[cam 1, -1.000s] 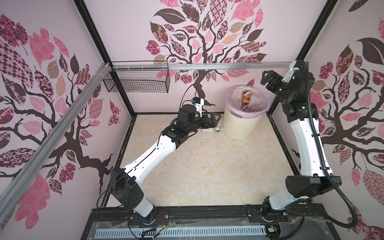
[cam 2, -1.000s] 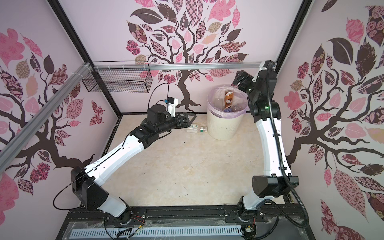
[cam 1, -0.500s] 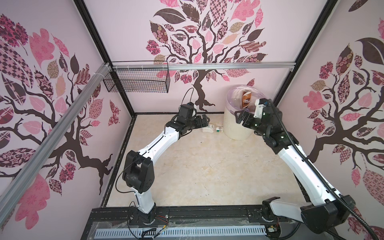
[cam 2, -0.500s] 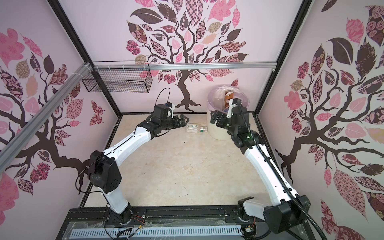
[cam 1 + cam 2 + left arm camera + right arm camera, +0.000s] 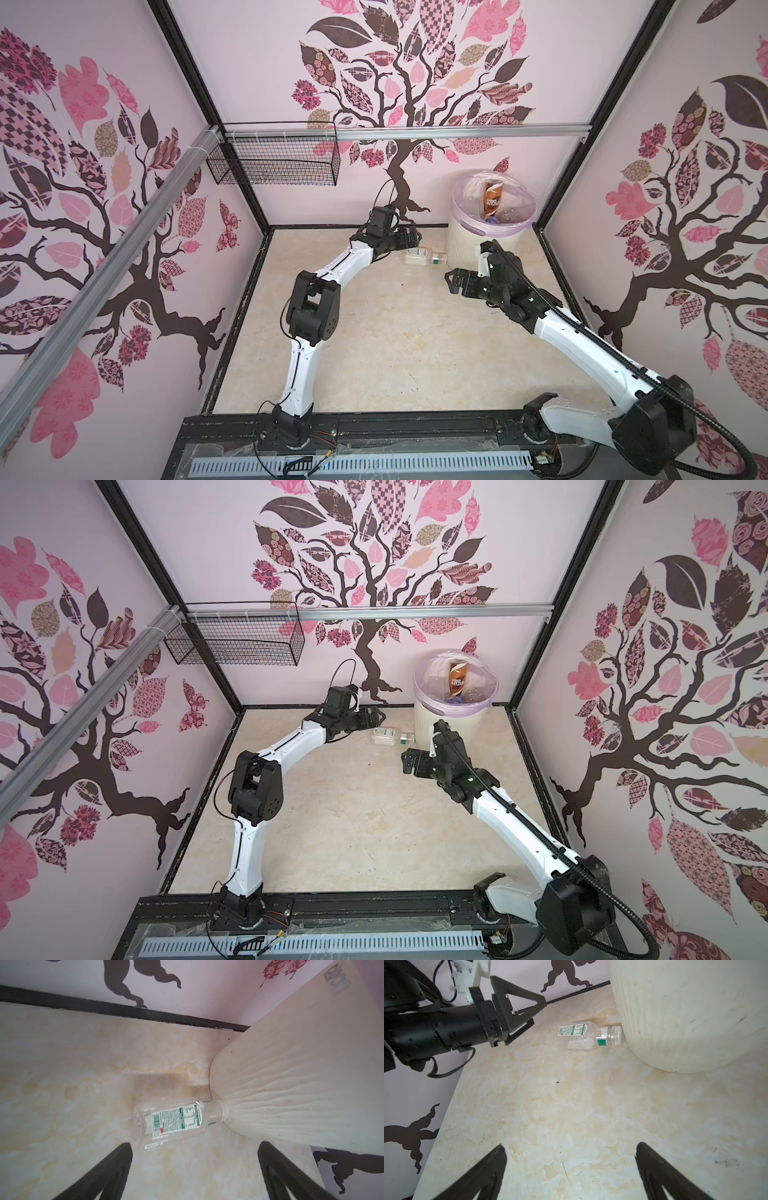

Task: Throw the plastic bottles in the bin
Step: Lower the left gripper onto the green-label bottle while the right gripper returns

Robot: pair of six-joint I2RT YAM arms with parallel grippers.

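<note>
— One bottle point(image 5: 424, 258) is seen outside the bin point(image 5: 465, 245); how is it placed?
— It is laid on its side on the floor point(image 5: 395, 332) at the far end. Its white cap point(image 5: 616, 1034) is pressed against the bin's foot and its base is pointed left.
— And what is seen inside the bin?
— A brown-labelled bottle point(image 5: 492, 199) is stood upright among clear bottles point(image 5: 509, 214) within the lilac liner point(image 5: 460, 195).
— How are the grippers set?
— The left gripper point(image 5: 411, 240) is held wide just left of the lying bottle, with nothing between its jaws. The right gripper point(image 5: 452, 281) is spread wide too, empty, on the bottle's near side and apart from it.
</note>
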